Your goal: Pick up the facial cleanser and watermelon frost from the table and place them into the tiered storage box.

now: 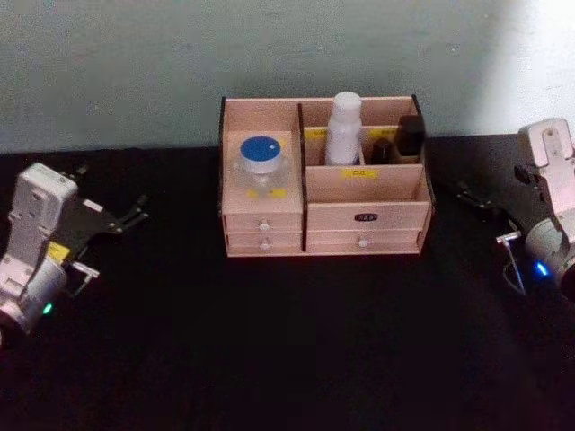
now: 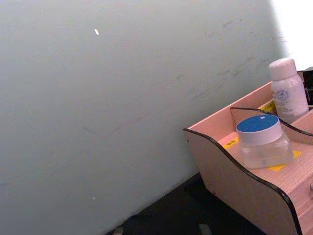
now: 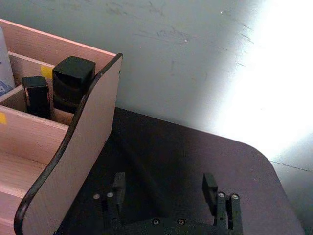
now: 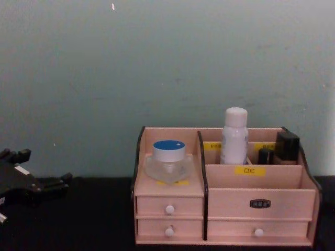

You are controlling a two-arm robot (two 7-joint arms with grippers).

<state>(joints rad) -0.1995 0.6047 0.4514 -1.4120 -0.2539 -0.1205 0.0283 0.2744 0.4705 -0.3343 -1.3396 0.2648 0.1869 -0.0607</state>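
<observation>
Both items appear to be sitting in tiered storage box [image 1: 269,229]: blue-lid jar [image 1: 260,163] at 9 o'clock, white bottle [image 1: 342,128] at 12. Left gripper [image 1: 126,218] and right gripper [image 3: 167,198] are idling w/ fingers apart, holding nothing. Looks done; next: nothing to grab.

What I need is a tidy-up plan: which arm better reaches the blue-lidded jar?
Left. The blue-lidded jar sits in the left compartment of the tiered storage box, nearest the left end effector; the right end effector lies past the opposite side.
</observation>
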